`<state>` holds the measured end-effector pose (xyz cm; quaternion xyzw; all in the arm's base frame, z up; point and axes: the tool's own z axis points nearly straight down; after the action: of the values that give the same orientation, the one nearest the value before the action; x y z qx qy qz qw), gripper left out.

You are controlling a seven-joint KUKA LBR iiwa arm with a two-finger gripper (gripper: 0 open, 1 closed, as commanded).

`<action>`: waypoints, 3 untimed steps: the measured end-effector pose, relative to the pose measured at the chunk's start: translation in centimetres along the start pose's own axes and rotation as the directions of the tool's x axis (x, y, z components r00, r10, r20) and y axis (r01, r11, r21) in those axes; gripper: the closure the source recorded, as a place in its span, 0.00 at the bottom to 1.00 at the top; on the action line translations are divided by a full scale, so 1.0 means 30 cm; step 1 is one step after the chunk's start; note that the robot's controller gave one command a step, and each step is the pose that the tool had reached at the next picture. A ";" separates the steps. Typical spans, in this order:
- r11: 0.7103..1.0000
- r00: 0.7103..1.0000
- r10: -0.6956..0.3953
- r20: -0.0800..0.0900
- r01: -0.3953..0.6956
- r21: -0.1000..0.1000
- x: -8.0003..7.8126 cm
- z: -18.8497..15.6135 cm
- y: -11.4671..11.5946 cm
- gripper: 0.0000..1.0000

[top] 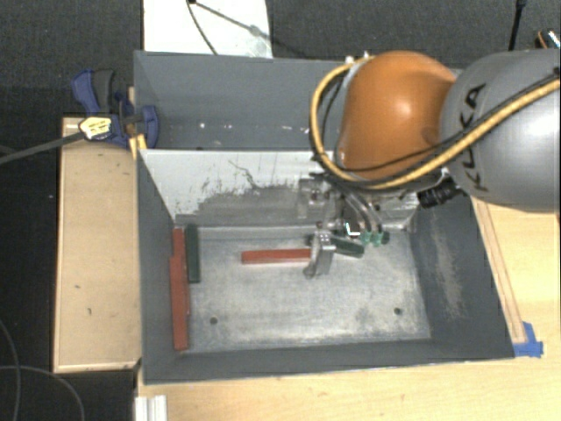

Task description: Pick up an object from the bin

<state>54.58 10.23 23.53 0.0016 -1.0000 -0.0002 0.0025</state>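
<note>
Orange cover (394, 117) on the arm's wrist hangs nearest the lens, over the right half of the grey bin (333, 314). Along the bin's left wall lies a long red bar (180, 301), with a shorter dark green bar (192, 254) just beside it. In the middle of the floor, lying crosswise and well apart from those two, is a short red-brown bar (273, 255). The pincer (317, 263) is down at its right end, touching it or nearly so. Whether the pincer is released or clenched I cannot tell, and I see nothing held in it. The step looks like closing on another dark green bar, at the pincer's fingers. It would go best to straddle the narrow width squarely, stay low to the floor, and lift straight so the flat piece cannot pivot out.
</note>
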 end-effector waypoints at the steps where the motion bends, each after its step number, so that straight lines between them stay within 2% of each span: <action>1: 1.000 1.000 0.018 0.000 -0.018 0.002 -0.091 0.506 -0.218 0.00; 2: 0.999 0.999 -0.032 0.010 0.032 0.000 -0.147 0.550 -0.187 0.00; 3: 1.000 1.000 -0.027 0.011 0.027 -0.001 -0.147 0.548 -0.187 1.00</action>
<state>58.93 4.64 7.08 0.0150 -0.9999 -0.0008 -0.0028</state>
